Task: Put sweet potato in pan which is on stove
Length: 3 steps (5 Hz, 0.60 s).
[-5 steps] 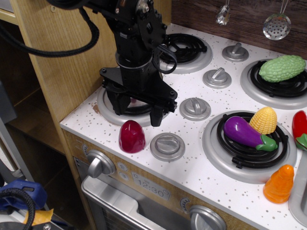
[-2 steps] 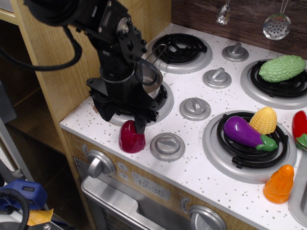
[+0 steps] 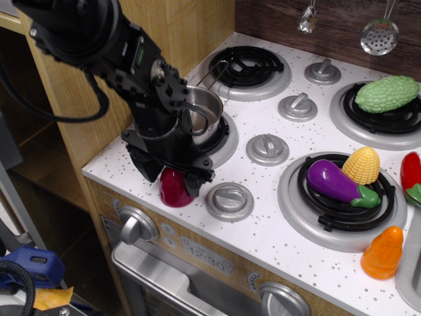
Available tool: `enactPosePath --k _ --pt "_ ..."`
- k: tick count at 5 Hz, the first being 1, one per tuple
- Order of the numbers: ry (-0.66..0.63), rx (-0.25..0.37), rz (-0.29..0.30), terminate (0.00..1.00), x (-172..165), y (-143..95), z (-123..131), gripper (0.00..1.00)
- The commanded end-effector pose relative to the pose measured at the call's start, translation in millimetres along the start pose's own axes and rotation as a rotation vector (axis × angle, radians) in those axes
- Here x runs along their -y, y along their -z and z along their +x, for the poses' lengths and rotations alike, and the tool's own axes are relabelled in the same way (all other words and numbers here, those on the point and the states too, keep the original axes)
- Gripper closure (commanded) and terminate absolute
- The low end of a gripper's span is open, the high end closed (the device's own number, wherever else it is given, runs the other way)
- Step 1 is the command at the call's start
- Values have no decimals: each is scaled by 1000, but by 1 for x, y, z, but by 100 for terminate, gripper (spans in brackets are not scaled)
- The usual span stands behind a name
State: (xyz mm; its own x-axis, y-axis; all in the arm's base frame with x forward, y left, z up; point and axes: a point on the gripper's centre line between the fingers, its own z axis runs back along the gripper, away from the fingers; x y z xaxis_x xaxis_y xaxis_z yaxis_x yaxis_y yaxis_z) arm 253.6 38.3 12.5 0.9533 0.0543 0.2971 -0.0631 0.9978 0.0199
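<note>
The dark red sweet potato (image 3: 173, 191) stands on the white speckled stove (image 3: 276, 224) near its front left edge. My black gripper (image 3: 172, 179) has come down over it, with one finger on each side. The jaws look open around it; I cannot see contact. The shiny steel pan (image 3: 205, 113) sits on the front left burner just behind the gripper, partly hidden by my arm, its wire handle pointing back.
A grey knob (image 3: 229, 201) sits right of the sweet potato. A purple eggplant (image 3: 337, 182) and yellow corn (image 3: 362, 164) lie on the front right burner. An orange cone toy (image 3: 383, 253), a green gourd (image 3: 387, 93) and a hanging strainer (image 3: 379, 36) are further right.
The gripper has moved forward and left from over the pan and come down around the sweet potato. The pan now shows behind it.
</note>
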Motion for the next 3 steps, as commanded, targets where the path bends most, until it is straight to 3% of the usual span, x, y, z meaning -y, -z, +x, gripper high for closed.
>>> enactPosePath --k 1,2,3 --pt "-14 40 -16 0 -3 10 3 0" --pt "-12 54 -3 0 0 7 6 100" --pt "15 50 39 0 -2 -19 15 100"
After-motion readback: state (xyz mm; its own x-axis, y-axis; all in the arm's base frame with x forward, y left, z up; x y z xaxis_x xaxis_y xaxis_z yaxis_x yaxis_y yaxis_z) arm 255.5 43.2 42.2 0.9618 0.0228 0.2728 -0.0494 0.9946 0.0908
